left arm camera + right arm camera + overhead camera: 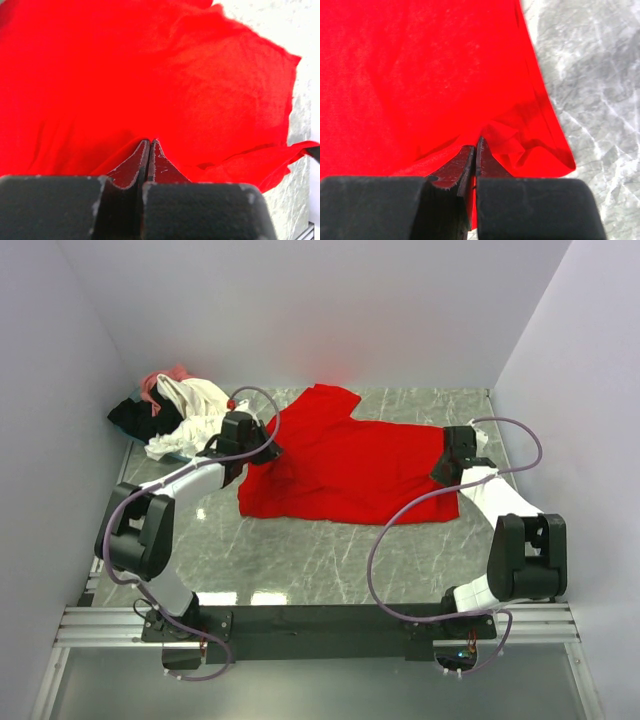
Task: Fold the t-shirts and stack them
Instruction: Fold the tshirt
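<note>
Here, 1 red t-shirt (345,465), 3 piled t-shirts (190,410).

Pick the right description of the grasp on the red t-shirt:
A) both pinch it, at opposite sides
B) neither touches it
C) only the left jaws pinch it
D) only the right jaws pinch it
A: the wrist views show the left jaws and the right jaws each closed with a fold of the red t-shirt drawn up between their tips, and the top view puts them at its left and right edges.

No readable text, label or number appears anywhere.
</note>
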Robot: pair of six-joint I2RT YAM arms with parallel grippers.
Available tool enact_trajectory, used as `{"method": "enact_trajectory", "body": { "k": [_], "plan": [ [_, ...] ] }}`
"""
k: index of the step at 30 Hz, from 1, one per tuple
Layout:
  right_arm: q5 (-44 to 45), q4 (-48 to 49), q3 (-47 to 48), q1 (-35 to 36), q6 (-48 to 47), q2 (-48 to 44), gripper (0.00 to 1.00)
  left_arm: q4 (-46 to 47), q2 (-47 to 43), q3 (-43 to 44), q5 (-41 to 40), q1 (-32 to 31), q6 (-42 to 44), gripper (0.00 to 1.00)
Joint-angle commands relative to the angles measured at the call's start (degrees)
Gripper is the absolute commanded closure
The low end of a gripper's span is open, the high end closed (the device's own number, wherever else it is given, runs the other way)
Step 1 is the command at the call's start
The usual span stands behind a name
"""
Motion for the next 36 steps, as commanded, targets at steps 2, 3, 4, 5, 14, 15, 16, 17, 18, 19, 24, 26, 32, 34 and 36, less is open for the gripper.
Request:
{"method": "enact_trajectory", "body": {
  "k": [2, 3, 4, 5, 14, 15, 16, 17, 18, 19, 24, 26, 32, 34, 36],
  "plan": [
    [2.65, 1.07, 2.6, -1.02, -1.0, -0.09, 1.0, 2.1, 1.37, 4.58, 1.04, 0.32, 1.25, 0.99],
    [2.82, 1.07, 2.51, -1.71, -1.0, -0.09, 1.0, 2.36, 1.28, 4.5, 0.6, 0.24, 1.08, 1.0],
    [3.0, 1.16, 2.42, -2.68, -1.0, -0.18, 1.0, 2.97, 0.93, 4.41, 0.34, 0.5, 0.99, 0.99],
    [3.52, 1.16, 2.33, -2.86, -1.09, -0.44, 1.0, 3.24, 0.84, 4.23, 0.16, 0.5, 0.81, 0.99],
    [6.34, 0.28, 4.0, -3.65, -1.71, -0.88, 1.0, 4.91, 0.49, 4.76, -0.89, 0.85, -0.16, 0.99],
    [6.6, 0.28, 3.92, -3.56, -1.79, -1.06, 1.0, 4.73, 0.49, 4.67, -1.07, 0.85, 0.02, 1.0],
    [7.13, 0.28, 3.91, -3.56, -1.71, -1.24, 1.0, 4.65, 0.49, 4.76, -1.25, 1.02, 0.02, 0.99],
    [7.22, 0.45, 3.57, -3.56, -1.71, -2.02, 1.0, 4.73, 0.23, 4.58, -1.42, 1.03, 0.11, 0.99],
    [7.22, 0.72, 3.3, -3.56, -1.71, -2.2, 1.0, 5.25, 0.05, 4.32, -1.34, 1.11, 0.2, 0.99],
    [7.74, 0.81, 3.21, -3.56, -1.71, -2.38, 1.0, 5.35, 0.05, 4.23, -1.25, 1.2, 0.2, 0.99],
    [8.89, -0.07, 4.18, -3.56, -1.79, -1.41, 1.0, 4.65, 1.01, 5.37, -0.89, 1.55, 0.99, 0.99],
    [8.89, 0.71, 3.83, -3.56, -1.79, -1.68, 1.0, 4.73, 1.28, 5.37, -1.07, 1.73, 1.07, 0.99],
    [7.49, 2.12, 5.49, -3.56, -2.76, 1.39, 0.97, 5.43, 2.42, 5.9, -1.16, 2.43, 0.64, 0.99],
    [6.43, 2.3, 6.37, -3.65, -3.02, 2.62, 0.86, 5.35, 3.3, 7.3, -0.9, 2.52, 0.81, 0.99],
    [5.29, 2.21, 7.78, -3.65, -3.37, 4.12, 0.65, 4.12, 4.44, 8.71, -0.81, 2.52, 1.25, 0.69]
  ]
}}
